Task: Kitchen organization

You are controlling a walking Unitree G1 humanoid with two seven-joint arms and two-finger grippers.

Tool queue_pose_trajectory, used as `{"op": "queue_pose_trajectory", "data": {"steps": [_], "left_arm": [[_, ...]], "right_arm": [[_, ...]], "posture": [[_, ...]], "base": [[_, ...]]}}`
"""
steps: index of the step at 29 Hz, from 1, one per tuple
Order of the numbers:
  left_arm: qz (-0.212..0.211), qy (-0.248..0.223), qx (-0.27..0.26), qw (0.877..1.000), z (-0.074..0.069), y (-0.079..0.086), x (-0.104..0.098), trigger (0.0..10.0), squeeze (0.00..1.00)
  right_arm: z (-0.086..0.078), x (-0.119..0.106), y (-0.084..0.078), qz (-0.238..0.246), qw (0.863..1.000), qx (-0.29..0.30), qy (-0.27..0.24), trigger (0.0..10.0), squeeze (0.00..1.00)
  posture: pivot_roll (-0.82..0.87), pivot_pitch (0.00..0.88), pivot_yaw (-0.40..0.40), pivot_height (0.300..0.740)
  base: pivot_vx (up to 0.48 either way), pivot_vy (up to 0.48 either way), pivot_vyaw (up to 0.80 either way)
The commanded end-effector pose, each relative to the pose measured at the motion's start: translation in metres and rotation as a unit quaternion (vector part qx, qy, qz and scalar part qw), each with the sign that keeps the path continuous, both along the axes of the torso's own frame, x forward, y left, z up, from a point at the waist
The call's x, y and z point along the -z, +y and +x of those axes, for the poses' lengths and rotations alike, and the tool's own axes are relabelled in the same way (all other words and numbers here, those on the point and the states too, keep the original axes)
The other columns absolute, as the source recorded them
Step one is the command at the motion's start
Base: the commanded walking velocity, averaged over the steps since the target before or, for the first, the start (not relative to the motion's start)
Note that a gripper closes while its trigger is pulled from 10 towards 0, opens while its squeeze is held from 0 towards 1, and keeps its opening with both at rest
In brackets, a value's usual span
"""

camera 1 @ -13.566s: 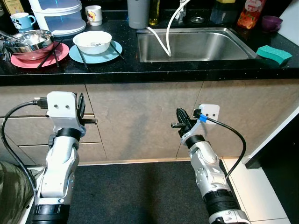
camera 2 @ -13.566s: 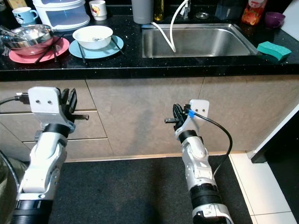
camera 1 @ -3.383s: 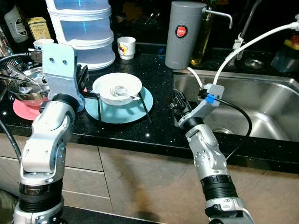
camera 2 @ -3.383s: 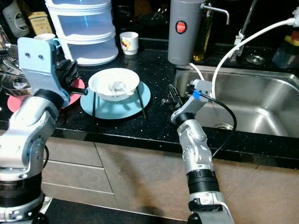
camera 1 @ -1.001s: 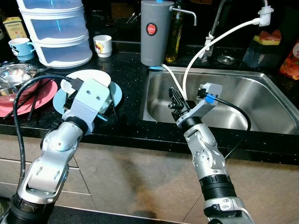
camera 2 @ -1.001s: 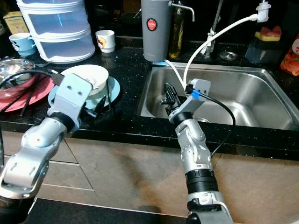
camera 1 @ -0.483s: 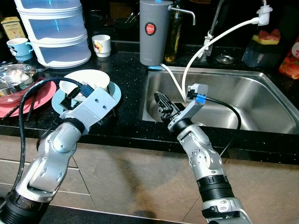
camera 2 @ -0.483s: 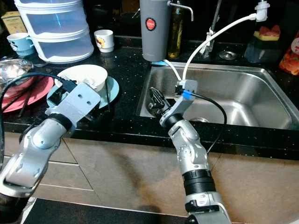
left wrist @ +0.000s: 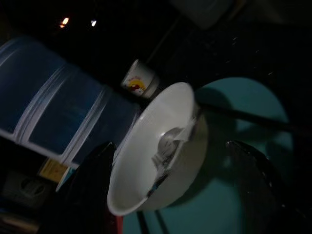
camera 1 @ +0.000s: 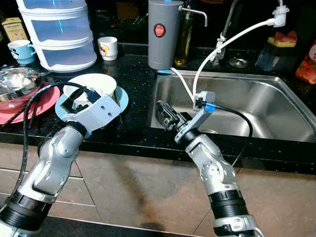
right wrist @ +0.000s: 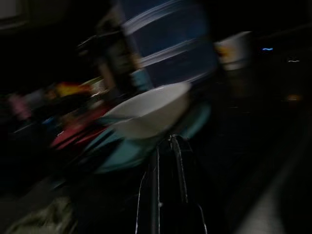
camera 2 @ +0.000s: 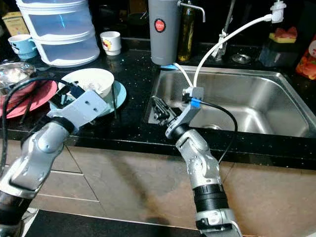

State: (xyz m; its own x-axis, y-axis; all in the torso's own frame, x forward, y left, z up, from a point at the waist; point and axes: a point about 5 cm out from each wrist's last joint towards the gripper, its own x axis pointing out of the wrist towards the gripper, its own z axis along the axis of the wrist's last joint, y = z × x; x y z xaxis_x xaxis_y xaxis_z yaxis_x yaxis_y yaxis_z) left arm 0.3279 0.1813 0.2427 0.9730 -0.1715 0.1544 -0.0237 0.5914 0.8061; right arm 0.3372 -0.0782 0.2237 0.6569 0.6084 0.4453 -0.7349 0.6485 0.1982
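— What has changed in the last half second?
— The right gripper (camera 1: 165, 114) has swung left a little, still over the sink's left end, jaws clenched on nothing.
— And the left gripper (left wrist: 170, 187)?
— It is hovering at the white bowl (camera 1: 94, 85), jaws spread wide either side, touching nothing. The bowl is sitting on the teal plate (camera 1: 120, 100), black chopsticks (camera 2: 114, 100) leaning across, a cup (camera 1: 107, 48) and stacked containers (camera 1: 61, 37) standing behind.
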Motion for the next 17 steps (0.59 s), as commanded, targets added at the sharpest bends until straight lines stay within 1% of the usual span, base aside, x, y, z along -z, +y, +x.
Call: {"op": "queue_pose_trajectory", "data": {"steps": [1, 5, 7, 8, 11, 17], "left_arm": [[0.017, 0.001, 0.008, 1.000, 0.001, -0.002, 0.000, 10.0, 0.00], [0.007, 0.004, 0.017, 1.000, 0.005, -0.004, 0.002, 10.0, 0.00], [0.002, 0.005, 0.018, 1.000, 0.006, -0.004, 0.003, 10.0, 0.00], [0.008, 0.005, 0.019, 1.000, 0.008, -0.002, 0.003, 10.0, 0.00], [0.005, 0.005, 0.012, 1.000, 0.009, 0.000, 0.003, 10.0, 0.00], [0.012, 0.005, 0.003, 1.000, 0.010, 0.004, 0.004, 10.0, 0.00]], "right_arm": [[-0.004, -0.001, 0.004, -0.010, 1.000, -0.015, -0.016, 10.0, 0.00], [-0.015, -0.007, 0.006, -0.026, 0.996, -0.018, -0.087, 10.0, 0.00], [-0.018, -0.009, 0.007, -0.035, 0.993, -0.018, -0.108, 10.0, 0.00], [-0.020, -0.010, 0.009, -0.040, 0.992, -0.026, -0.115, 10.0, 0.00], [-0.022, -0.010, 0.010, -0.041, 0.992, -0.034, -0.114, 10.0, 0.00], [-0.023, -0.005, 0.012, -0.049, 0.992, -0.038, -0.109, 10.0, 0.00]], "posture": [[0.15, 0.070, 0.008, 0.740], [0.15, 0.072, 0.009, 0.740], [0.15, 0.073, 0.010, 0.740], [0.14, 0.074, 0.011, 0.740], [0.14, 0.073, 0.011, 0.740], [0.14, 0.068, 0.009, 0.740]], "base": [[0.000, 0.000, 0.00], [0.000, 0.000, 0.00], [0.000, 0.000, 0.00], [0.000, 0.000, 0.00], [0.000, 0.000, 0.00], [0.000, 0.000, 0.00]]}}
